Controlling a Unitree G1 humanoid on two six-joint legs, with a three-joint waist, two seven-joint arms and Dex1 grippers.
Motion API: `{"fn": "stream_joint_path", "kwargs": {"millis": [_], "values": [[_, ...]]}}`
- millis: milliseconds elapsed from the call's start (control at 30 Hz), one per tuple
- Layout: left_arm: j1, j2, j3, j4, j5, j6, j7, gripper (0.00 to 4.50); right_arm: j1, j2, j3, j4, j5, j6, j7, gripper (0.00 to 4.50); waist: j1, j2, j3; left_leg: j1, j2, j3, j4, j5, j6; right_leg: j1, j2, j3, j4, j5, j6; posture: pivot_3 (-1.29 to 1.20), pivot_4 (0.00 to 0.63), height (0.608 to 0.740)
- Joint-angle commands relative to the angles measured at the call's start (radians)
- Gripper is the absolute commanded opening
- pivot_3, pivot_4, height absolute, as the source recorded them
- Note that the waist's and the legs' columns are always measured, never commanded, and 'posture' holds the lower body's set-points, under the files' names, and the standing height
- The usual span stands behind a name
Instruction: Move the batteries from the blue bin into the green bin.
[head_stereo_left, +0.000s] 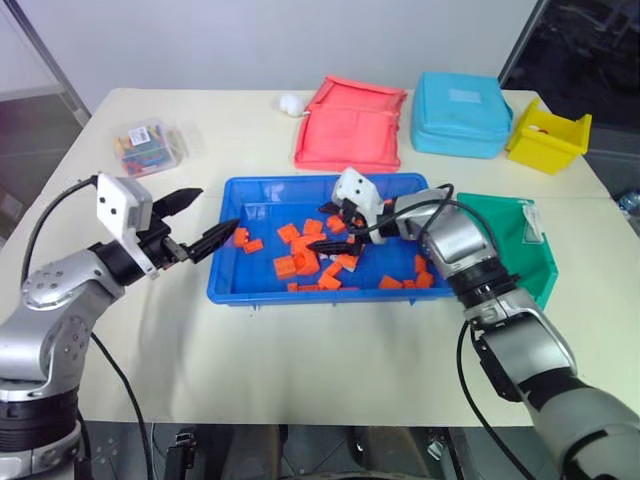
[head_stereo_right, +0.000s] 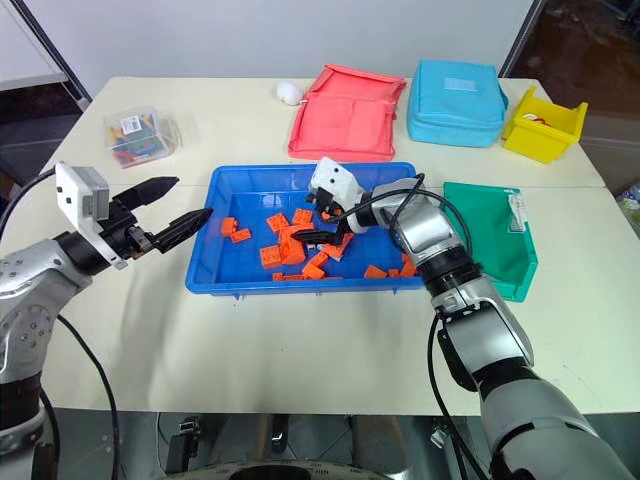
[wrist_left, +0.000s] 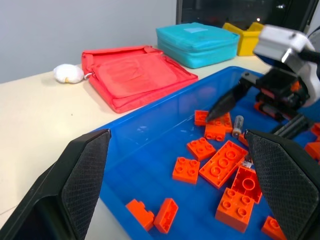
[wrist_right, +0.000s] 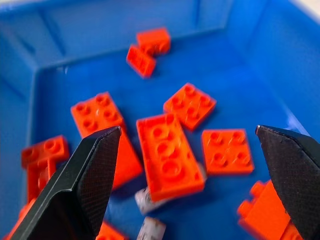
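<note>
A wide, flat, bright blue plastic bin (head_stereo_left: 262, 285) sits in the middle of the pale table (head_stereo_left: 330, 350), a bit toward the near edge. Lots of small orange plastic blocks (head_stereo_left: 297, 264) lie inside it. Thin silver battery sticks lie among the blocks. One battery (wrist_left: 237, 123) rests just beside two orange blocks. Two more battery ends (wrist_right: 150, 229) peek out from under a long orange block in the right wrist view.

The right gripper (head_stereo_left: 338, 229) is over the inside of the blue bin, pointing down at the blocks. Its jaws are spread wide and hold nothing. The blocks and the battery ends lie below the gap between its black fingers (wrist_right: 92, 170).

The left gripper (head_stereo_left: 199, 221) hangs over the table just outside the left end of the blue bin. Its jaws are spread wide too, and they hold nothing.

The small, deep teal-green plastic bin (head_stereo_left: 500, 236) stands right beside the right end of the blue bin. It has a white label on its rim.

Along the far edge of the table lie a flat red fabric pouch (head_stereo_left: 350, 122), a light blue zipped pouch (head_stereo_left: 460, 113) and a small yellow plastic bin (head_stereo_left: 547, 137). A little white fluffy ball (head_stereo_left: 290, 103) lies next to the red pouch. A clear plastic box of coloured bits (head_stereo_left: 148, 146) sits near the far left corner.
</note>
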Motion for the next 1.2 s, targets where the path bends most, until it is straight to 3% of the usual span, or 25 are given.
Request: {"fn": "stream_joint_path", "kwargs": {"millis": [33, 200, 700, 967, 1067, 1200], "values": [[0.014, -0.004, 0.034, -0.053, -0.017, -0.009, 0.021, 4.5, -0.045, 0.002, -0.002, 0.004, -0.017, -0.017, 0.032, 4.44, -0.001, 0.0, 0.0, 0.0, 0.0, 0.0, 0.0, 0.0, 0.0, 0.0, 0.0, 0.0, 0.0, 0.0, 0.0, 0.0, 0.15, 0.74], [0.032, 0.0, 0.031, -0.073, -0.025, -0.006, 0.027, 4.5, -0.042, -0.001, 0.003, 0.014, -0.039, -0.02, 0.072, 4.44, -0.001, 0.0, 0.0, 0.0, 0.0, 0.0, 0.0, 0.0, 0.0, 0.0, 0.0, 0.0, 0.0, 0.0, 0.0, 0.0, 0.15, 0.74], [0.117, 0.155, 0.049, -0.131, -0.103, 0.09, -0.109, 4.5, -0.059, 0.024, -0.012, 0.119, -0.083, -0.067, 0.076, 4.44, -0.002, 0.0, 0.0, 0.0, 0.0, 0.0, -0.001, 0.0, 0.0, 0.0, 0.001, 0.0, 0.0, 0.0, 0.0, 0.0, 0.15, 0.74], [0.126, 0.154, 0.053, -0.139, -0.11, 0.091, -0.105, 4.5, -0.071, 0.049, -0.022, 0.137, -0.085, -0.068, 0.07, 4.44, -0.002, 0.0, 0.0, 0.0, 0.0, 0.0, -0.001, 0.0, 0.0, 0.0, 0.001, 0.0, 0.0, 0.0, 0.0, 0.0, 0.15, 0.74], [0.124, 0.146, 0.051, -0.142, -0.108, 0.089, -0.095, 4.5, -0.066, 0.052, -0.023, 0.134, -0.078, -0.071, 0.088, 3.76, -0.002, 0.0, 0.0, 0.0, 0.0, 0.0, -0.001, 0.0, 0.0, 0.0, 0.001, 0.0, 0.0, 0.0, 0.0, 0.0, 0.15, 0.74], [0.13, 0.139, 0.051, -0.145, -0.104, 0.084, -0.086, 4.5, -0.07, 0.061, -0.037, 0.124, -0.062, -0.048, 0.096, 1.81, -0.002, 0.0, 0.0, 0.0, 0.0, 0.0, -0.001, 0.0, 0.0, 0.0, 0.001, 0.0, 0.0, 0.0, 0.0, 0.0, 0.15, 0.74]]}}
